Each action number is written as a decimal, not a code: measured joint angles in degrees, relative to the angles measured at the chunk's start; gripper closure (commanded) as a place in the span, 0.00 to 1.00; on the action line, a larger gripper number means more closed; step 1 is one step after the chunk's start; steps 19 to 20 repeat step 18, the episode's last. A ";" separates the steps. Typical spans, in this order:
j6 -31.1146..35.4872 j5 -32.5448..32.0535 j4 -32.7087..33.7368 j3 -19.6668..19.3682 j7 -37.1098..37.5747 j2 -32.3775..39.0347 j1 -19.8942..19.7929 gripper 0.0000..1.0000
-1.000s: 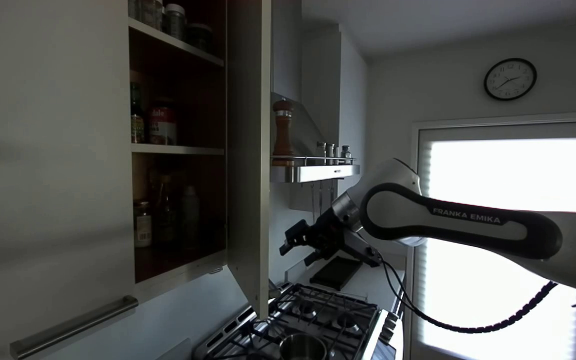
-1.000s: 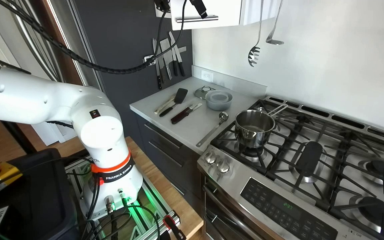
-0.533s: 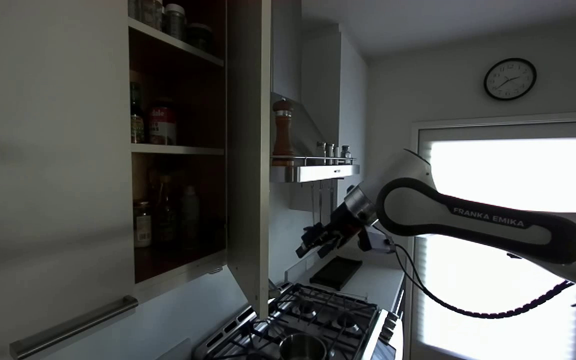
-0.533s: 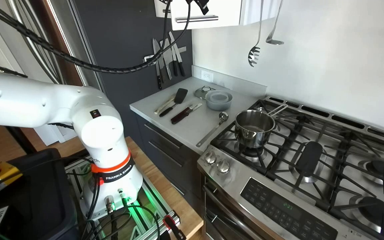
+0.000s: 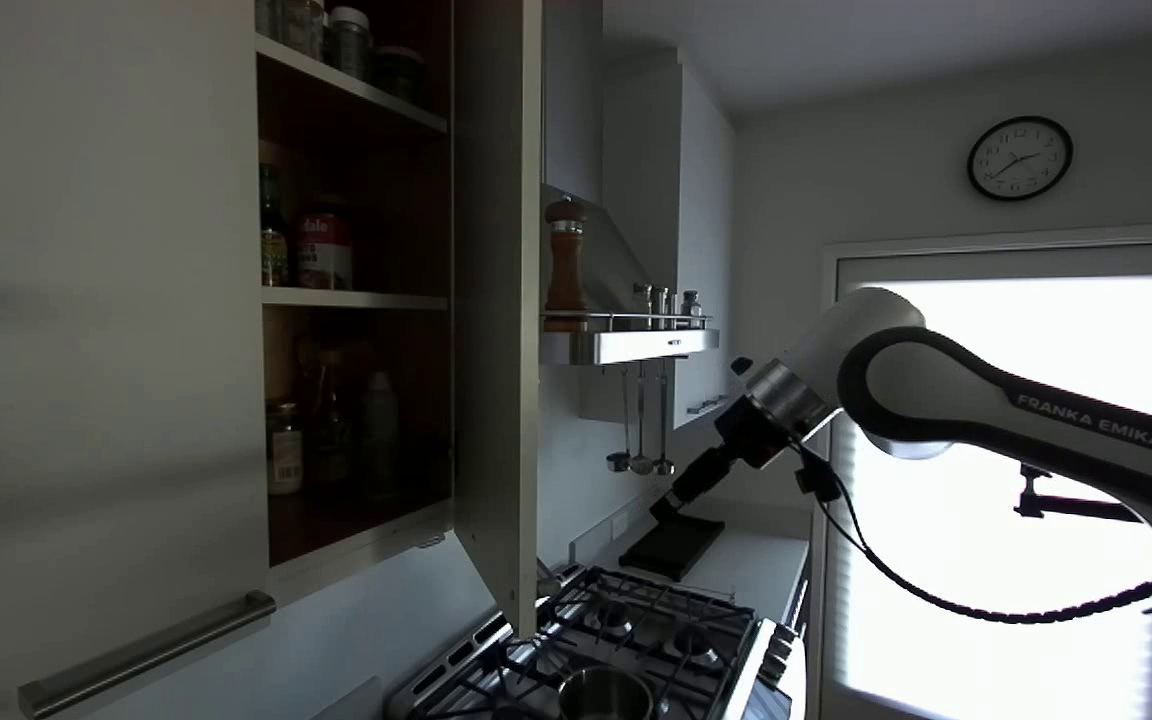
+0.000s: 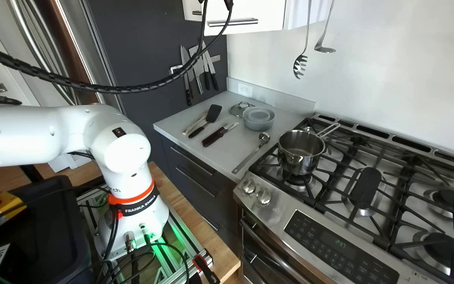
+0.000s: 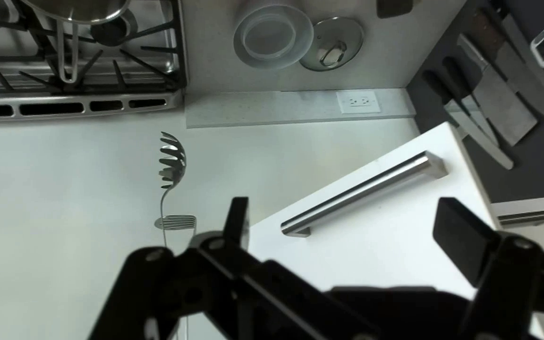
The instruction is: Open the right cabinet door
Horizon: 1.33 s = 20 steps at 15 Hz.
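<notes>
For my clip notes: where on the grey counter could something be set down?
Bare: between the maroon-handled utensils and long silver ladle, and between the translucent round bowl and steel stove. Crowded: where bowl and glass lid sit close.

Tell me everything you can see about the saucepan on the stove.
The saucepan is round, straight-sided and shiny, apparently stainless steel. Its long handle, two slim bars joined at the end, points toward the back wall. Uncovered and upright, with nothing visible inside, it stands on the black grate near the grey countertop; only the grate appears to touch it.
</notes>
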 measured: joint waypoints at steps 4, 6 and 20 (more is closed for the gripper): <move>-3.92 0.17 0.17 -1.92 -3.54 -3.70 2.82 0.00; -5.76 0.26 0.49 -2.03 -3.74 -5.01 3.49 0.00; -9.09 4.00 0.77 -1.27 0.05 -9.55 3.58 0.00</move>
